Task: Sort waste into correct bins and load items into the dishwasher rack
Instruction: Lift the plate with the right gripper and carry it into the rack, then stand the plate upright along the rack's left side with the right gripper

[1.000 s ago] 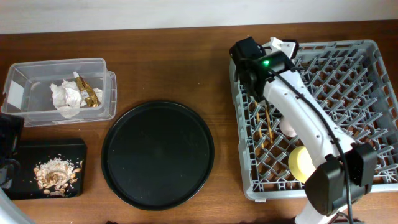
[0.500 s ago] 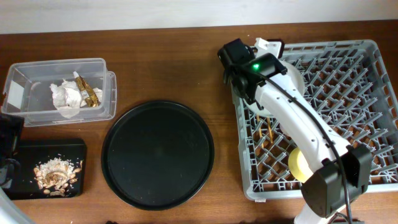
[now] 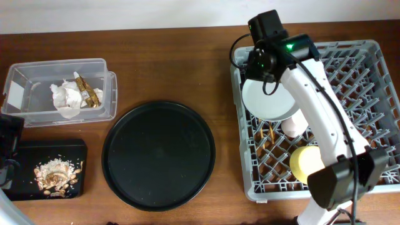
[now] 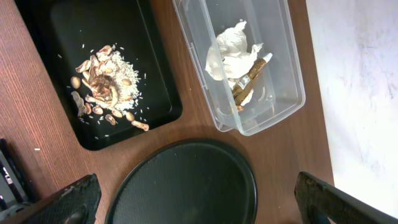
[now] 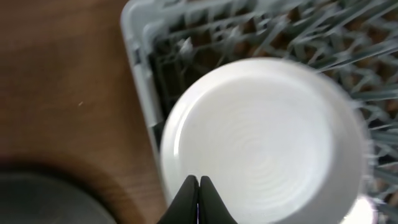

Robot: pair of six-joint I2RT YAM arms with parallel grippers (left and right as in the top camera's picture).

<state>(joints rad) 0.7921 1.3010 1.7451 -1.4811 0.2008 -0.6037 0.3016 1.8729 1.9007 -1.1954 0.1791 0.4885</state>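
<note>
Plate, pale, round: lies in the dishwasher rack, at the rack's far-left corner. Its hollow face is turned up and it rests over the pegs. Being round, it has no long axis. Its picture in the right-wrist view is blurred.

Right gripper: fingers pressed together, nothing between them, tips over the plate's far rim. Contact with the plate cannot be told.

Left gripper: fingers spread wide, holding nothing, well left of the rack.

Chopsticks: in the rack, just nearer than the plate and mostly hidden under it. Their long axis runs from the rack's far side toward its near side.

Pink cup: in the rack, at the plate's near-right edge.

Yellow bowl: in the rack, toward its near side.

Round black tray: just left of the rack.

Clear tub: well left of the rack, holding napkins and wrapper.

Shallow black tray: well left of the rack, nearer than the tub, holding food scraps.

Table: dark brown wood grain.

Wall: a white strip beyond the rack's far side.
</note>
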